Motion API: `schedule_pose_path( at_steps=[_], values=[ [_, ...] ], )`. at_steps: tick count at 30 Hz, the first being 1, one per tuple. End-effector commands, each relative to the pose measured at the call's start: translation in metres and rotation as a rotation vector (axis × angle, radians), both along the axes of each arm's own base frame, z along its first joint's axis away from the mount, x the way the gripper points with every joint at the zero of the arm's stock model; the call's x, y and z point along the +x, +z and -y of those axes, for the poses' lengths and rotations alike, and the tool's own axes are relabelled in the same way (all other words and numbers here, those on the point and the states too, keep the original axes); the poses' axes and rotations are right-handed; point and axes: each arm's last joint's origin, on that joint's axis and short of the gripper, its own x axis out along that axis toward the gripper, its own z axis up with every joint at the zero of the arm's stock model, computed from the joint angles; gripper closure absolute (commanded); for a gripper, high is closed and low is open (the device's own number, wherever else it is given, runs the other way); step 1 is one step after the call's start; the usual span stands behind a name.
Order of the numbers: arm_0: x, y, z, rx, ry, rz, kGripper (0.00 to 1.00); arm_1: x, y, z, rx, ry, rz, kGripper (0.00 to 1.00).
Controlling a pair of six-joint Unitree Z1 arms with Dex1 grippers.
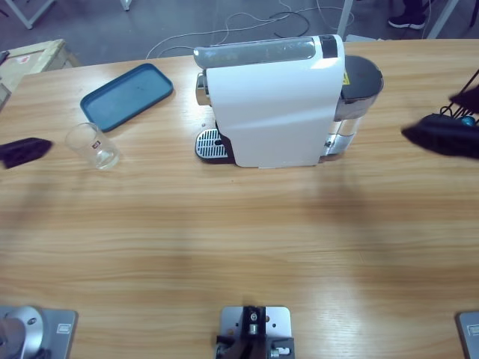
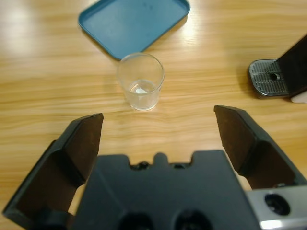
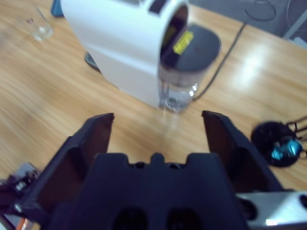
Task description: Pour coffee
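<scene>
The job is just starting. The glass cup [image 1: 96, 146] stands upright on the wooden table [image 1: 239, 239], near the blue tray [image 1: 127, 95] and well apart from the drip grate [image 1: 210, 145] of the white coffee machine [image 1: 273, 105]. The cup looks empty, though a small pale spot at its bottom is too small to name. No coffee can go in until the cup sits under the spout.

The left gripper [image 2: 158, 125] is spread wide and holds nothing. In the left wrist view the cup [image 2: 140, 81] is right ahead of it, between the lines of the two jaws but not yet between them. In the high view this gripper [image 1: 24, 151] shows at the left edge of the table, near the cup.

The right gripper [image 3: 157, 125] is also spread wide and empty. It looks at the back of the machine [image 3: 124, 43], where the clear water tank [image 3: 184, 67] sits. In the high view it [image 1: 443, 134] is at the right edge, apart from the machine.

The step in hand seems to be reaching for the cup. Next, the left gripper should go forward until the jaws are on both sides of the cup, then close gently. The glass is smooth and light, so it could slip or tip. After that the cup should go onto the grate.
</scene>
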Motion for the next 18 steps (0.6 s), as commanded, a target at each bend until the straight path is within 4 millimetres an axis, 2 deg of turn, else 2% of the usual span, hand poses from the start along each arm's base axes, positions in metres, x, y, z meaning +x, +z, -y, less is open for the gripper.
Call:
schedule_pose_path(
  at_steps=[1,6,12,18],
  values=[
    [0.044,-0.062,0.016,0.101,0.076,-0.215,0.009,-0.010,-0.025,0.014,-0.066,-0.014,-0.101,0.000],
    [0.064,-0.075,0.020,0.170,0.132,-0.200,0.009,-0.013,-0.036,0.018,-0.085,-0.034,-0.132,0.000],
    [0.097,-0.090,0.029,0.153,0.128,-0.131,0.009,-0.012,-0.038,0.018,-0.091,-0.042,-0.139,0.000],
    [0.112,-0.111,0.033,0.178,0.122,-0.154,0.009,-0.010,-0.040,0.015,-0.106,-0.048,-0.149,0.000]
  ],
)
